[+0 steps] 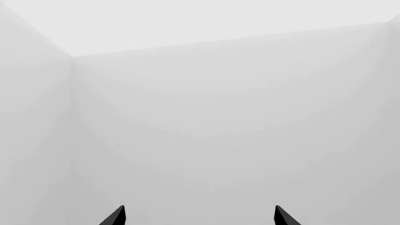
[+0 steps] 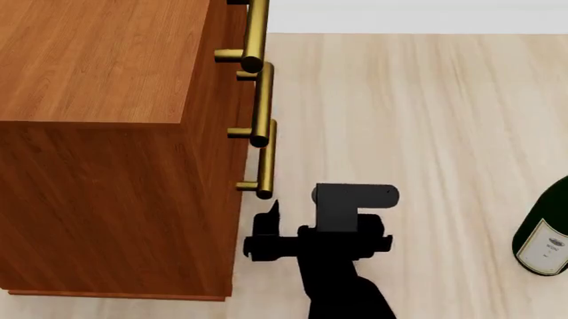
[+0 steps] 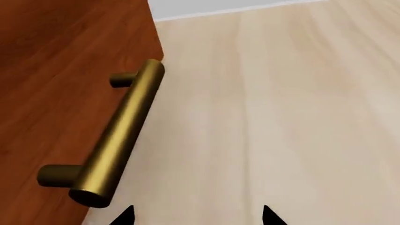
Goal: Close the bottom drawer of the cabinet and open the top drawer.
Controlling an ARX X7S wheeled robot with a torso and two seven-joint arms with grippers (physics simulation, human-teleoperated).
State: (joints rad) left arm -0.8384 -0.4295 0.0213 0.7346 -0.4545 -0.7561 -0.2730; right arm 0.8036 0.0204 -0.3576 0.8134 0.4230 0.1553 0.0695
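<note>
Right wrist view. Reddish-brown wood-grain drawer front [image 3: 56, 93] fills one side of the frame. Brass bar handle [image 3: 122, 136] stands off it on two short brass posts, both visible; the near end of the bar is cut flat. Pale wood-plank tabletop [image 3: 281, 108] covers the rest, meeting a light grey wall [image 3: 206, 7] at the far edge. Right gripper [image 3: 196, 216]: only two dark fingertips [image 3: 125, 216] show at the frame edge, set apart, nothing between them, just beside the handle's near end, not touching it.
</note>
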